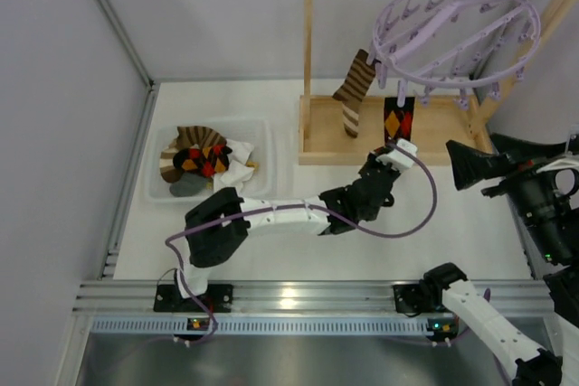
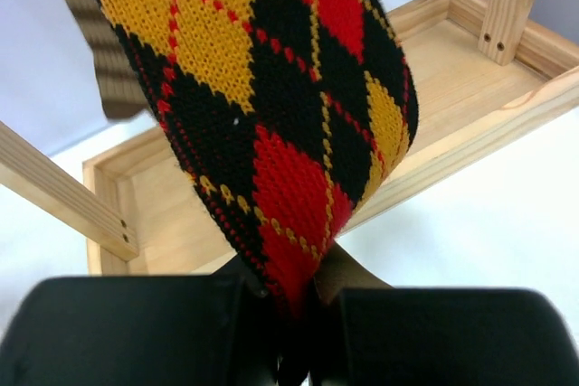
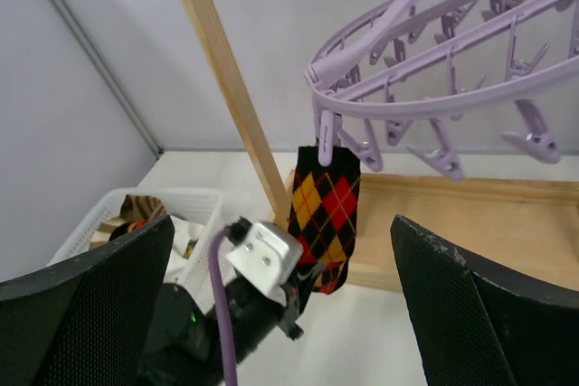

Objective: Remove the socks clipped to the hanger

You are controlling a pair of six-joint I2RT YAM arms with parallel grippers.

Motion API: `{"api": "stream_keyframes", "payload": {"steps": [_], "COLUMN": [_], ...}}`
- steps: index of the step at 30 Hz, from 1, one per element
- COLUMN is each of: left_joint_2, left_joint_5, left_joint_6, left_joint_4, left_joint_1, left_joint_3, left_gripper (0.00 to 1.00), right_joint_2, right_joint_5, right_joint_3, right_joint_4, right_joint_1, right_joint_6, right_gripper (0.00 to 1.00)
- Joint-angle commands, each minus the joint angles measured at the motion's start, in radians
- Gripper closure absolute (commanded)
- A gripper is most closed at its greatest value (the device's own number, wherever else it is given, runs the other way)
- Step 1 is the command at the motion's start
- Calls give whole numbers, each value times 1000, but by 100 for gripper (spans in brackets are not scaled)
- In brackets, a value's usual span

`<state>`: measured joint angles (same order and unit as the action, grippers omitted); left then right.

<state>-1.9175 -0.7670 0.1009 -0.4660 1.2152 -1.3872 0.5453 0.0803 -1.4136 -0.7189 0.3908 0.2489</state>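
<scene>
Overhead, the left gripper [image 1: 391, 155] reaches up to the bottom end of the diamond-patterned sock [image 1: 398, 122]. That sock hangs from the lavender hanger [image 1: 457, 29], whose hook sits over the bar of the wooden rack [image 1: 312, 61]. A striped sock [image 1: 355, 92] hangs just beside it, and more socks lie in the white basket [image 1: 258, 133] well to the left. The right gripper [image 1: 469, 167] waits apart on the right, touching nothing.

From the left wrist, the fingers [image 2: 136, 332] are pressed together on the very toe of the diamond sock, with only a narrow fold caught between them. That thin bite is the first risk: a pull may let the knit slide out before the top comes free.

From the right wrist, that arm's own fingers [image 3: 90, 305] are spread wide and empty. The clip peg [image 3: 327, 128] clamps the sock's top edge. A pull off to one side would likely swing or tilt the ring rather than release the sock. A hard tug could drag the hook along the bar, rock the rack, or shake the striped sock loose unplanned.
</scene>
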Motion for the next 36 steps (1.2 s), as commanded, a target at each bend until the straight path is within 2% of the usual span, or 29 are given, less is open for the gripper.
{"api": "stream_keyframes", "payload": {"steps": [1,7,12,17,21,28,32,36], "left_joint_2": [-98,-308,-431,-547,-584,-586,-586,-586], "left_joint_5": [-216,-327,-380,-405,-399,-387,-387,-385], "left_joint_6": [213,400,517,621,665,658,649,642], "left_joint_4": [-39,-39,-40,-40,-40,-40,-39,-39], "left_joint_1": [87,171,188,191,191,191,195,196], "left_joint_3": [-140,-392,-578,-729,-768,-773,-768,-760], "left_gripper": [100,100,100,100,100,100,100,100], "right_joint_2": [79,251,378,484,550,623,630,662], "right_joint_5": [58,102,287,374,409,472,594,656], "right_joint_3": [-79,-231,-309,-334,-354,-357,-317,-294], "right_joint_4": [-123,-263,-338,-358,-360,-344,-262,-191], "right_joint_1": [3,3,3,5,6,34,75,114], "right_joint_6": [-28,-63,-80,-94,-105,-140,-158,-184], "right_gripper": [1,2,7,14,22,27,32,32]}}
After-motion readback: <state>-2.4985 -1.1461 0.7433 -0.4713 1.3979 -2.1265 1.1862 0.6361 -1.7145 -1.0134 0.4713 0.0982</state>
